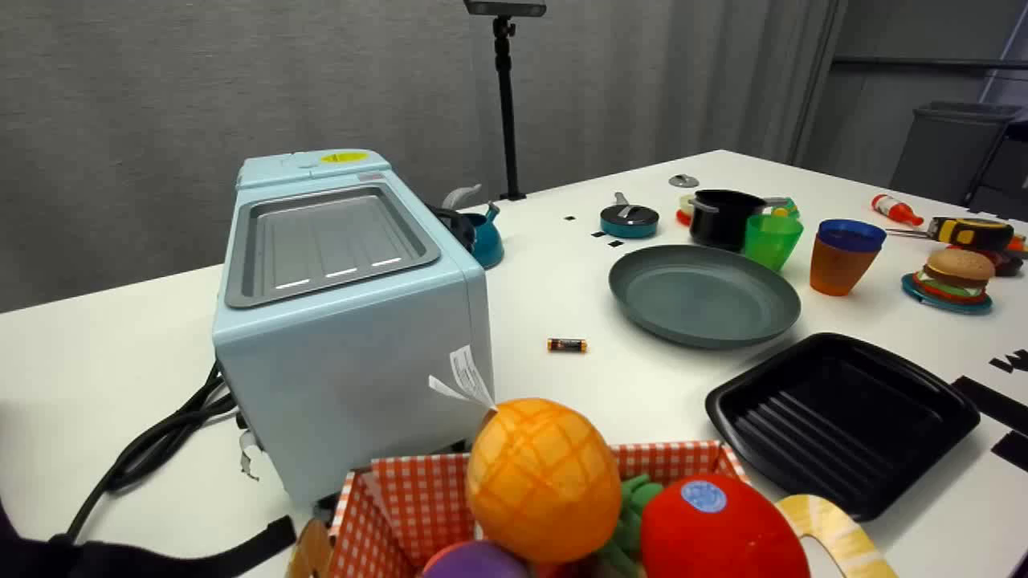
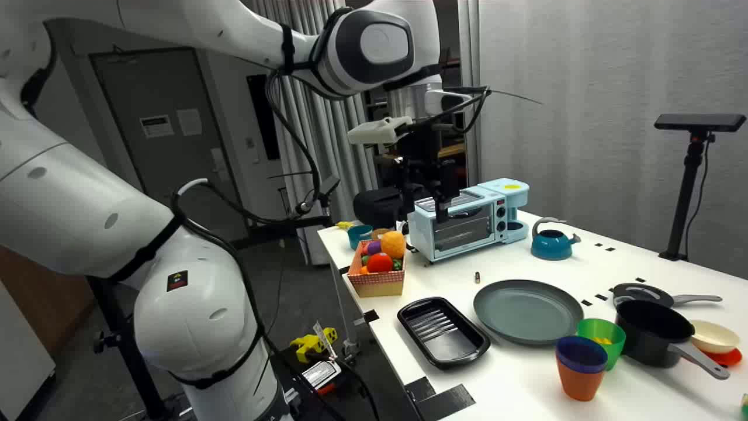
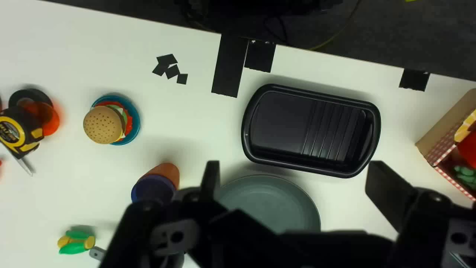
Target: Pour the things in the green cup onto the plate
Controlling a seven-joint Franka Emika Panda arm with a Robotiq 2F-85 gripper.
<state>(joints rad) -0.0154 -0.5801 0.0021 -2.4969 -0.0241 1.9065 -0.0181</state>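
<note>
The green cup (image 1: 771,245) stands upright on the table beside the plate. In an exterior view the green cup (image 2: 615,348) holds small yellow pieces (image 2: 602,340). The dark grey-green plate (image 1: 697,299) lies flat with nothing on it; it also shows in an exterior view (image 2: 526,313) and, partly covered by the gripper, in the wrist view (image 3: 271,203). My gripper (image 2: 425,210) is high above the table, in front of the toaster oven in that view. In the wrist view the gripper (image 3: 293,165) has its fingers wide apart and empty. The green cup is hidden there.
An orange cup (image 2: 580,383) with a blue cup (image 2: 582,354) inside and a black pot (image 2: 648,333) flank the green cup closely. A black tray (image 3: 308,130) lies by the plate. A toaster oven (image 1: 353,361), toy basket (image 2: 377,283), battery (image 1: 567,345) and toy burger (image 1: 956,273) stand around.
</note>
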